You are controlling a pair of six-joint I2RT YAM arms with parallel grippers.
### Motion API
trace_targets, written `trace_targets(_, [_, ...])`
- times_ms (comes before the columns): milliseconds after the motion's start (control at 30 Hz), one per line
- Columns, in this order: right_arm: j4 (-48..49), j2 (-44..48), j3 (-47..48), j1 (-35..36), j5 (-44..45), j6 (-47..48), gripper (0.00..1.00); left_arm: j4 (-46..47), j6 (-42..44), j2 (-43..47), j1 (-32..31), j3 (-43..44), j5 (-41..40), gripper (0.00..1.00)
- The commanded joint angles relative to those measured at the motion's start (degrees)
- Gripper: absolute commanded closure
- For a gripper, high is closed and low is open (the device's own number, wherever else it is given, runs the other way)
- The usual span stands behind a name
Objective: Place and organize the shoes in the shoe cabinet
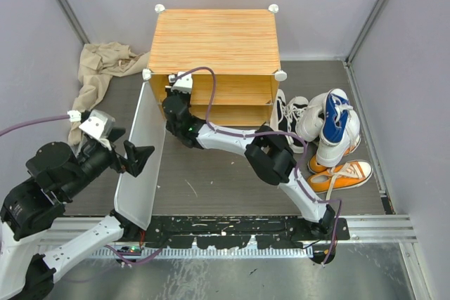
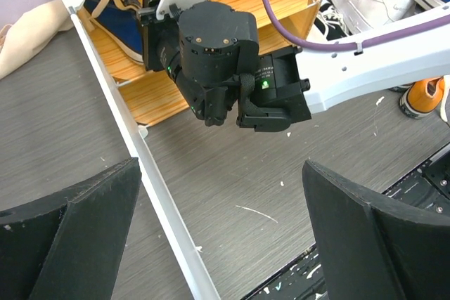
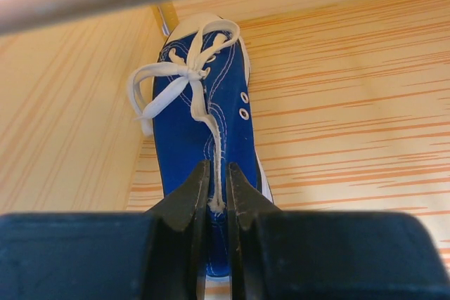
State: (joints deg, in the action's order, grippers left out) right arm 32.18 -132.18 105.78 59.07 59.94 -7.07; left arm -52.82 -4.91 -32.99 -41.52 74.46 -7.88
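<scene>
The shoe cabinet [image 1: 214, 40] stands at the back, its pale door panel [image 1: 140, 166] swung open toward me. My right gripper [image 3: 216, 180] reaches inside and is shut on the collar edge of a blue sneaker [image 3: 200, 124] with white laces, which lies on a wood-grain shelf; the sneaker also shows in the left wrist view [image 2: 116, 12]. My left gripper [image 1: 137, 156] is open and empty, its fingers straddling the door's edge [image 2: 151, 187] without touching it. Black high-tops [image 1: 281, 114], white shoes [image 1: 306, 114], a blue shoe [image 1: 336, 117] and orange shoes [image 1: 344, 173] sit on the floor right of the cabinet.
A beige cloth [image 1: 98, 75] lies crumpled left of the cabinet by the wall. The right arm [image 1: 271, 156] stretches across the dark floor in front of the cabinet. Grey walls close in on both sides.
</scene>
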Motion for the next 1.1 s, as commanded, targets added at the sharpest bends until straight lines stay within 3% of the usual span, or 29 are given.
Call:
trace_targets(0, [5.45, 1.48, 5.82, -0.22, 1.54, -3.29, 0.99, 1.00, -0.17, 0.55, -0.12, -0.78, -0.99, 0.02])
trace_targets(133, [3.12, 0.70, 7.59, -0.36, 0.88, -6.19, 0.95, 1.05, -0.36, 0.56, -0.11, -1.15, -0.98, 0.02])
trace_targets(400, [0.40, 0.78, 6.57, -0.60, -4.68, -11.00, 0.55, 0.87, -0.19, 0.73, -0.14, -1.69, -1.62, 0.02])
trace_targets(500, [0.21, 1.13, 5.40, -0.62, -6.97, -11.31, 0.45, 0.70, -0.27, 0.78, -0.14, -1.79, -1.61, 0.02])
trace_targets(833, [-1.96, 9.50, -3.65, -0.81, -12.79, -12.23, 0.35, 0.04, 0.16, 1.22, -0.12, -1.35, -1.99, 0.02])
trace_targets(1067, [-11.26, 12.59, -6.36, -4.40, -25.85, -18.35, 0.33, -0.30, 0.16, 2.04, -0.10, -1.79, -2.31, 0.02])
